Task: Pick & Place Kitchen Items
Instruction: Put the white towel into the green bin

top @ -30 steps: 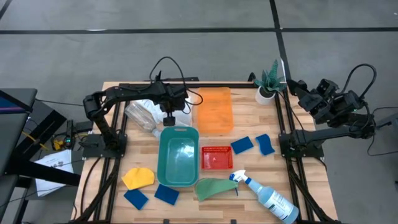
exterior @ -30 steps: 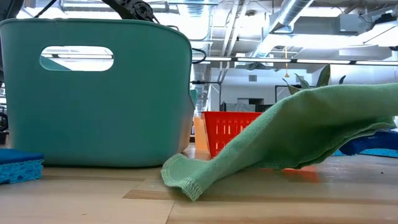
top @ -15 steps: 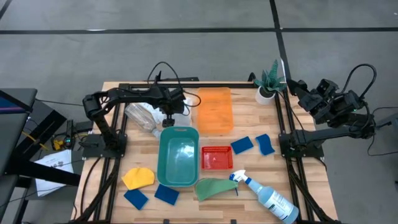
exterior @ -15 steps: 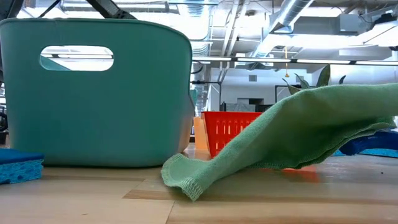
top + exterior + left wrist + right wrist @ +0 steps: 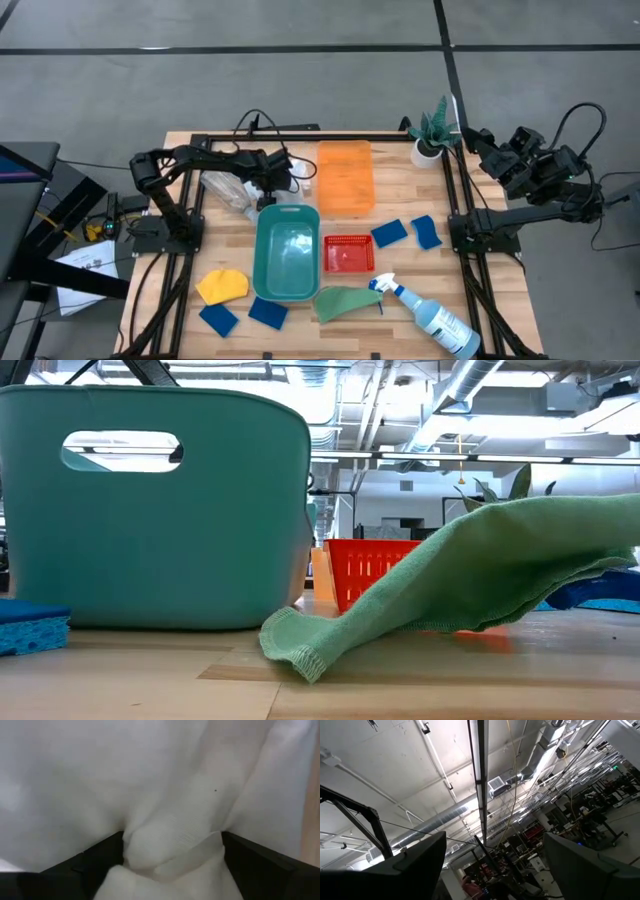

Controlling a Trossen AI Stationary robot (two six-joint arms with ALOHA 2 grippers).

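Observation:
A white cloth (image 5: pixel 297 176) lies on the table behind the teal bin (image 5: pixel 288 250) and fills the left wrist view (image 5: pixel 150 780). My left gripper (image 5: pixel 273 186) points down into it, open, with a bunched fold (image 5: pixel 172 845) between its fingers. My right gripper (image 5: pixel 495 870) is open and empty, raised at the table's right edge and facing the ceiling. On the near half lie a yellow cloth (image 5: pixel 222 286), a green cloth (image 5: pixel 345 302), several blue sponges (image 5: pixel 390 233) and a spray bottle (image 5: pixel 430 315). My left gripper comes at the white cloth from above, pointing down. Its two fingers (image 5: pixel 95 865) stand sunk into the cloth on either side of a raised fold (image 5: pixel 165 855). The fold fills the gap and meets both inner sides. The cloth lies on the table; I cannot tell how many layers.
A clear crumpled item (image 5: pixel 225 185) lies just left of my left gripper. An orange tray (image 5: pixel 345 177) is on its right and a red basket (image 5: pixel 349 254) beside the teal bin. A potted plant (image 5: pixel 432 135) stands at the far right corner. In the low view the green cloth (image 5: pixel 480 580) lies in front.
My left gripper has come down toward the table onto the white cloth behind the teal bin, and its arm has folded lower. My right arm has kept still.

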